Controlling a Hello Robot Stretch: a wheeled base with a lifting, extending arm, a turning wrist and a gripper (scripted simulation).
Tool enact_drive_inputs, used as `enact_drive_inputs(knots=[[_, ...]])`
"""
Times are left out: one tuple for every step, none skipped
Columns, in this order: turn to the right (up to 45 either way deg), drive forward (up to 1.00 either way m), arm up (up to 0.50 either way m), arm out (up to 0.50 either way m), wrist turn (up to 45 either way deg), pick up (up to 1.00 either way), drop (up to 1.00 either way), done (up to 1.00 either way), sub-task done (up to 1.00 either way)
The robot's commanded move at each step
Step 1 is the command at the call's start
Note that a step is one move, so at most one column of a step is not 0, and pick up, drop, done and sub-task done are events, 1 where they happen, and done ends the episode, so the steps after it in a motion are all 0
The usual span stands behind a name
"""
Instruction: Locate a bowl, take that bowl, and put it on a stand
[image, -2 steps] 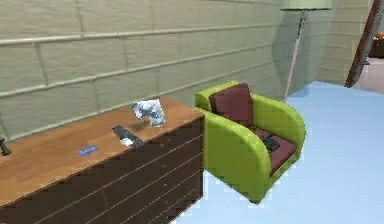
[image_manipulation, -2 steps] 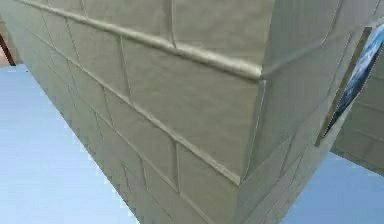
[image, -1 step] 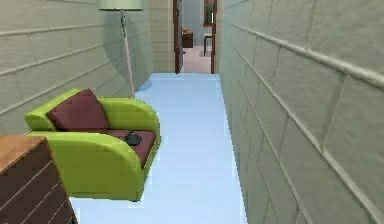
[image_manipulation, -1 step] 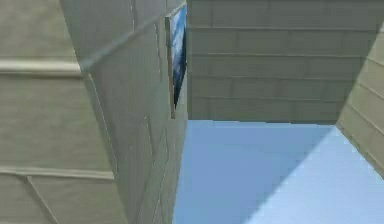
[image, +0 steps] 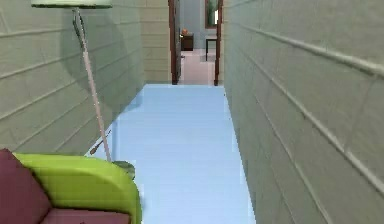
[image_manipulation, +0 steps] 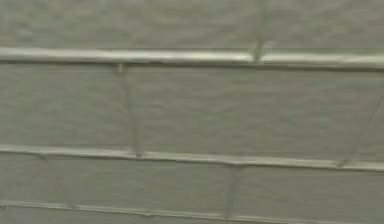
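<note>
A light blue floor (image: 180, 130) runs ahead between two grey-green block walls toward an open doorway (image: 197, 45) at the far end. Beyond the doorway lies a brighter room with dark furniture, too small to name. In the arm side view a grey-green block wall (image_manipulation: 190, 110) stands close by.
A floor lamp (image: 90, 80) with a thin pole and green shade stands at the forward view's left. A lime-green armchair (image: 85, 185) with maroon cushions sits at the bottom left corner. The right wall (image: 310, 110) runs close alongside. Free floor stretches down the corridor's middle.
</note>
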Motion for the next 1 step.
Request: enact_drive_inputs(knots=[[0.0, 1.0, 0.0, 0.0, 0.0, 0.0, 0.0, 0.0, 0.0]])
